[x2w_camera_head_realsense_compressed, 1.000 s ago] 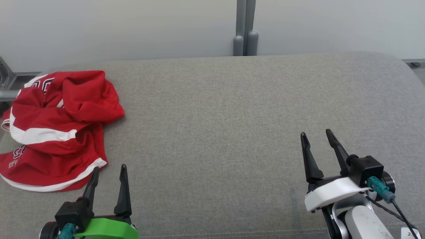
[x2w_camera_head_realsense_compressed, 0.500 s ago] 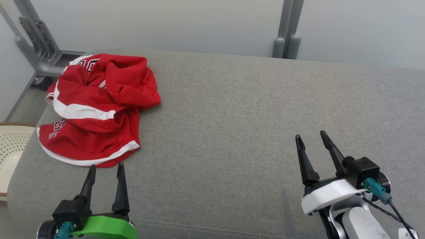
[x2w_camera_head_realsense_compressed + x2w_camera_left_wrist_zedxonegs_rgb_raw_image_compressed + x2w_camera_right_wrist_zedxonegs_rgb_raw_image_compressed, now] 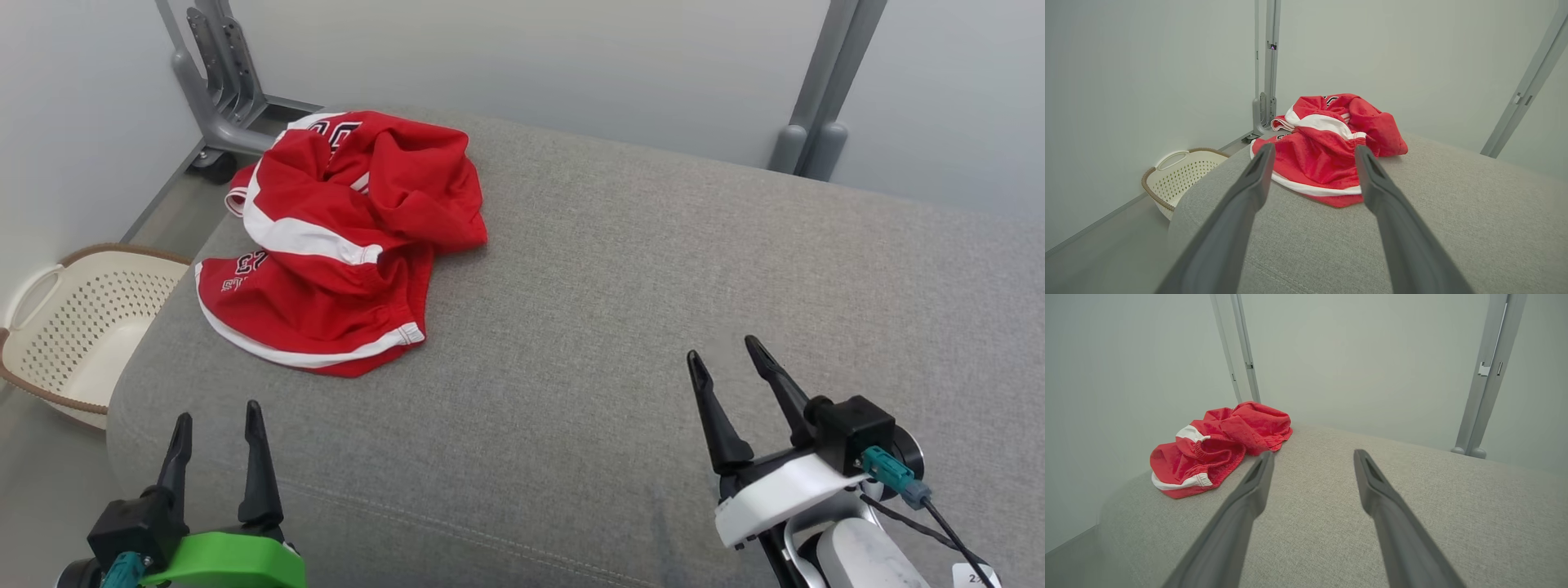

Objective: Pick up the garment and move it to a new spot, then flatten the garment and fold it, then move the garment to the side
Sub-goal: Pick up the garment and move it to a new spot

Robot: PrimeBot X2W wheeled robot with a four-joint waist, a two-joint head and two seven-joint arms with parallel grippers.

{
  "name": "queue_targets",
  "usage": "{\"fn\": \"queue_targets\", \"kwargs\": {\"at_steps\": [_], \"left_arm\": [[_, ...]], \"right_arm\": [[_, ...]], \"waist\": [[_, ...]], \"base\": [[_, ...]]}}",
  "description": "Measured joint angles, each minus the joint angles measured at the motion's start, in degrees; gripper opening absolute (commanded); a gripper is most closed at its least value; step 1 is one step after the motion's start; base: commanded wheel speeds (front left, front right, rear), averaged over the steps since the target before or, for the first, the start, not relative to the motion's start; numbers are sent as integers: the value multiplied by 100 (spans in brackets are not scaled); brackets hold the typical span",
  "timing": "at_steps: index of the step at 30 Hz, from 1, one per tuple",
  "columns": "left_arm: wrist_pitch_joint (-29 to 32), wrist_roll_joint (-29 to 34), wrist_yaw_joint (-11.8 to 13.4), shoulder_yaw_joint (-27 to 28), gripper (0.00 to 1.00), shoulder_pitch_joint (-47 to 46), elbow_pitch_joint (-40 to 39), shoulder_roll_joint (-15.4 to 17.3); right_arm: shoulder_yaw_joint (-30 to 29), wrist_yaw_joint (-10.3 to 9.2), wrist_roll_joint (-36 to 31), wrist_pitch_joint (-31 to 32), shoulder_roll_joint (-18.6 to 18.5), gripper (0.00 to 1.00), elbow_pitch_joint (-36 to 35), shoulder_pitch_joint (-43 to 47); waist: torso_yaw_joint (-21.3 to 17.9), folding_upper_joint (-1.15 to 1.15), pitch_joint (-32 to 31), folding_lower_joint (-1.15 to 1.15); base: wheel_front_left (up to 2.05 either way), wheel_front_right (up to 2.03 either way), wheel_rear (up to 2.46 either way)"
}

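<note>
The garment (image 3: 343,245) is red with white bands and dark lettering. It lies crumpled in a heap near the far left corner of the grey cushioned surface (image 3: 620,327). It shows ahead between the fingers in the left wrist view (image 3: 1327,151) and to the left in the right wrist view (image 3: 1216,447). My left gripper (image 3: 217,415) stands open near the front left edge, short of the garment, with nothing between its fingers. My right gripper (image 3: 725,353) is open and empty at the front right, well away from the cloth.
A cream perforated basket (image 3: 73,327) stands on the floor left of the cushion, also in the left wrist view (image 3: 1180,175). Grey metal posts (image 3: 816,90) and a frame foot (image 3: 216,82) rise by the pale wall behind. The cushion's left edge drops off close to my left gripper.
The whole picture has shifted: the camera has turned left, bringing the basket and floor into view. The garment lies as before. Both grippers stay open.
</note>
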Motion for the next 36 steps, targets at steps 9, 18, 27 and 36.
{"fn": "queue_targets", "kwargs": {"at_steps": [9,18,27,36], "left_arm": [[0,4,15,-24,100,51,123,2],[0,115,-54,-164,100,-296,538,5],[97,108,-89,-140,100,-1150,1185,29],[515,11,-58,127,100,-2095,1915,78]], "right_arm": [[53,46,-62,-7,22,100,112,-13],[3,27,-86,-7,21,100,119,-47],[20,31,-267,-8,-15,100,70,-176],[111,131,-366,-22,-73,100,-27,-545]], "waist": [[-203,0,-95,0],[-446,0,-77,0],[-685,0,107,0],[-984,0,541,0]], "base": [[0,0,0],[0,0,0],[0,0,0],[0,0,0]]}}
